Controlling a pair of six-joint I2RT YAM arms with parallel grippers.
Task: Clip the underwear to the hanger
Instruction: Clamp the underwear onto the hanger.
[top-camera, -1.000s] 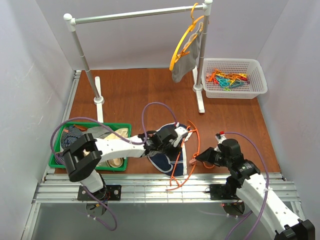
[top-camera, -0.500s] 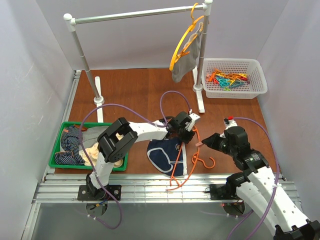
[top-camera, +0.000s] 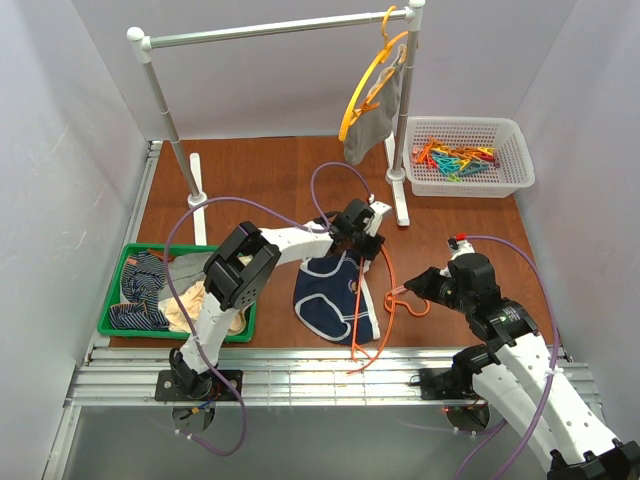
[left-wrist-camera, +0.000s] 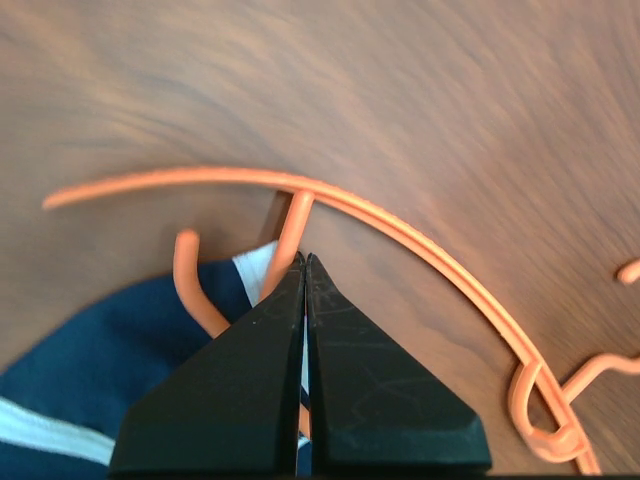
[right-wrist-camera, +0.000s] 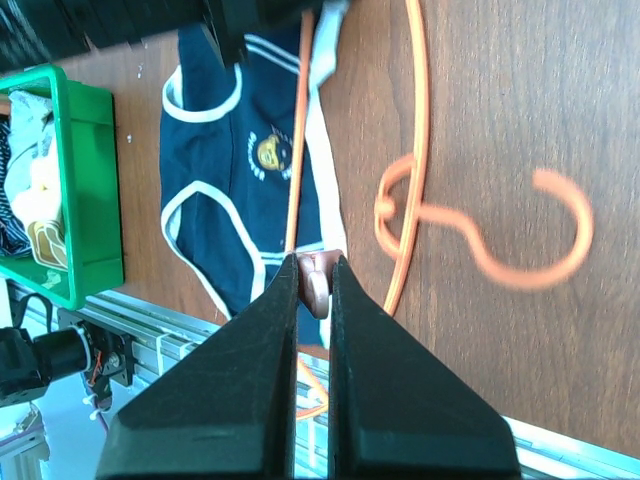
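The underwear is soft, matt navy cloth with white piping, the hanger is smooth, faintly glossy orange plastic, and the table shows matt brown wood grain.

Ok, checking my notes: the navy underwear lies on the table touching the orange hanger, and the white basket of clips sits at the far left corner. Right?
Not quite: top external shows the white basket of clips at the far right corner. The navy underwear does lie on the table touching the orange hanger.

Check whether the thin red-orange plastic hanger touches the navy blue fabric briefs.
Touching: right wrist view shows the hanger bar lying straight across the briefs.
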